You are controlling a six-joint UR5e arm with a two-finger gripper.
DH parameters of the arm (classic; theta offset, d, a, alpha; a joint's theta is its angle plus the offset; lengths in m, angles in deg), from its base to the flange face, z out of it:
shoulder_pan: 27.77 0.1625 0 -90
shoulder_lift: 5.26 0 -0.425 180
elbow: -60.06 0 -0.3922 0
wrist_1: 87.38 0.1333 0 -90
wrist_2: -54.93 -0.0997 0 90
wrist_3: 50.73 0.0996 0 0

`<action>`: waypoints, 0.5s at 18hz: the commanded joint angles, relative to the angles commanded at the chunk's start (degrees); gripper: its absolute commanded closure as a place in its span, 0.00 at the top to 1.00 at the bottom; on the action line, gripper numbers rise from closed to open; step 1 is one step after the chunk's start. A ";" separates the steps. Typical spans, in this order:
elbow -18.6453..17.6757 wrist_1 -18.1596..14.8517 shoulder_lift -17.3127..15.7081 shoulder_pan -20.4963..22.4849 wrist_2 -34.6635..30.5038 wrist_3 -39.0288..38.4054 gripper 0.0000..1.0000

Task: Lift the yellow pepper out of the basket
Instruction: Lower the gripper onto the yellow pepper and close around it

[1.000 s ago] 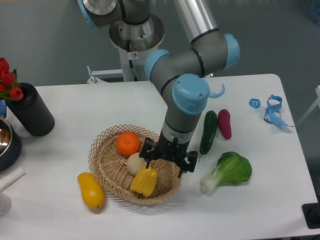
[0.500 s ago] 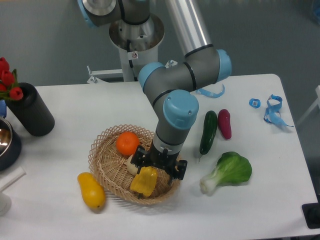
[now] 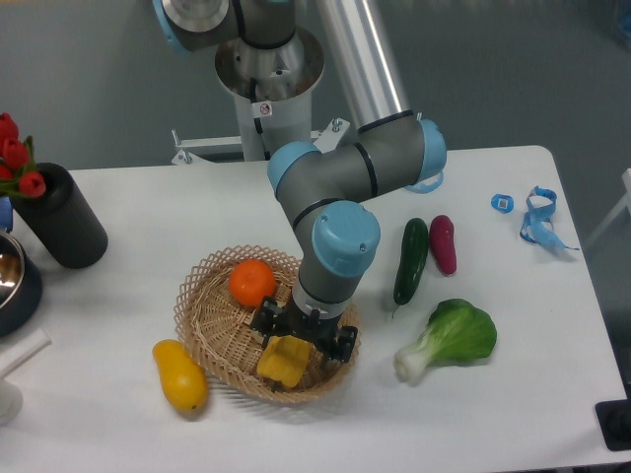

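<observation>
Yellow pepper [image 3: 281, 361]: glossy, blocky, ridged sides visible; only its lower portion shows, the upper part being covered by the claw [image 3: 299, 337] directly above it. It lies inside the basket, at the front, close to the near rim. Whether the claw touches it cannot be determined.

Basket [image 3: 197, 313]: shallow, oval, woven wicker, light tan, with an open looped rim. It sits flat beneath the claw, extending mostly to the claw's left in the view.

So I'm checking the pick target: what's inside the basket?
The basket holds an orange and the yellow pepper, with the claw down over it. The arm covers whatever lies behind the pepper.
</observation>
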 joint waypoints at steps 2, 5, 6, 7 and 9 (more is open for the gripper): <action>-0.26 0.00 0.00 -0.09 -0.18 0.00 1.00; -0.44 0.00 0.09 -0.18 -0.27 -0.09 1.00; -0.44 0.00 0.09 -0.18 -0.27 -0.09 1.00; -0.53 0.00 0.17 -0.18 -0.27 -0.09 1.00; -0.53 0.00 0.61 -0.26 -0.35 -0.09 1.00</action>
